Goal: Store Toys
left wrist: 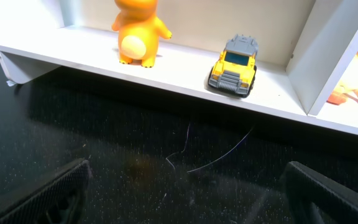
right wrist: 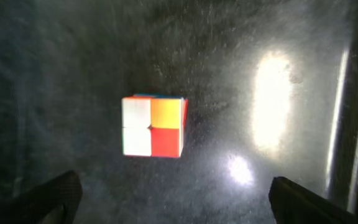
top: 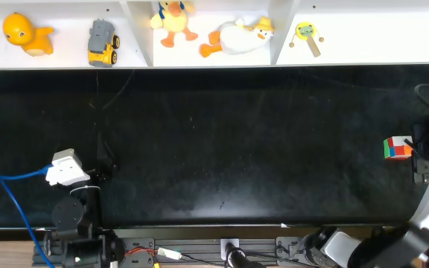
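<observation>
My right gripper point(right wrist: 178, 200) hangs over the black table top point(top: 237, 149) at its 3 o'clock edge, fingers spread wide and empty. The small multicoloured plastic puzzle cube point(right wrist: 153, 126) rests on the table just ahead of them, untouched. My left gripper point(left wrist: 188, 193), at 8 o'clock, is likewise wide apart and holds nothing. It faces the white shelf point(top: 199, 61) at 12 o'clock, where an orange toy dinosaur point(left wrist: 138, 28) and a yellow-and-grey toy truck point(left wrist: 234, 65) stand.

cube point(top: 398, 148) on table point(top: 237, 149) far right; truck point(top: 103, 42) right of toy dinosaur in left compartment of shelf point(top: 65, 59).
</observation>
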Motion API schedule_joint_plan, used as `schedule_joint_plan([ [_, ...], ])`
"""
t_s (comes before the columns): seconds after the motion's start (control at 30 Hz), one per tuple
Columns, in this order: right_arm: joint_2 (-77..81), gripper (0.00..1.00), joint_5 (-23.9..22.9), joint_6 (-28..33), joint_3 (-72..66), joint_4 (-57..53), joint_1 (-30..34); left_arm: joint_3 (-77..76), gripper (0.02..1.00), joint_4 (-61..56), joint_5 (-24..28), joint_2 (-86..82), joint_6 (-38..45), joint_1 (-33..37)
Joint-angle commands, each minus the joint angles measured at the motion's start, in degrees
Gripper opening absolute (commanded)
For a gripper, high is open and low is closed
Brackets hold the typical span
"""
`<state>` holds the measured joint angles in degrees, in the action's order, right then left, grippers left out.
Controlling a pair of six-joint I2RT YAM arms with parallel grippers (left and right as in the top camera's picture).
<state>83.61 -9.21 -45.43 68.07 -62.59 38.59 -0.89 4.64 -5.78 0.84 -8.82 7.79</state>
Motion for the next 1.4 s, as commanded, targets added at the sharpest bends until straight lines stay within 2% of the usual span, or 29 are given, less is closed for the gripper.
schedule_joint_plan([
  [0.03, 4.9, 0.996, 0.6, 1.3, -0.1, 0.7, 0.0, 0.4, 0.998, -0.3, 0.6, -0.7, 1.0, -0.4],
  [0.33, 10.6, 0.993, -1.2, 1.7, -0.1, 4.7, 0.0, 0.4, 0.996, -0.3, 0.6, -0.7, 1.0, -0.4],
  [0.67, 13.9, 0.996, -1.2, 2.2, -0.1, 8.1, -0.2, 0.4, 0.996, -0.3, 0.6, -0.7, 1.0, -0.4],
  [0.9, 15.7, 0.996, -1.2, 1.8, -0.1, 10.0, -2.7, 0.4, 0.998, -0.3, 0.6, -0.7, 1.0, -0.4],
  [1.1, 18.0, 0.996, -3.9, 0.6, -0.1, 10.4, -5.5, 0.4, 0.996, -0.3, 0.6, -0.7, 1.0, -0.4],
  [1.4, 21.9, 0.996, -4.4, 0.5, -0.1, 10.2, -5.6, 0.4, 0.996, -0.3, 0.6, -0.7, 1.0, -0.4],
])
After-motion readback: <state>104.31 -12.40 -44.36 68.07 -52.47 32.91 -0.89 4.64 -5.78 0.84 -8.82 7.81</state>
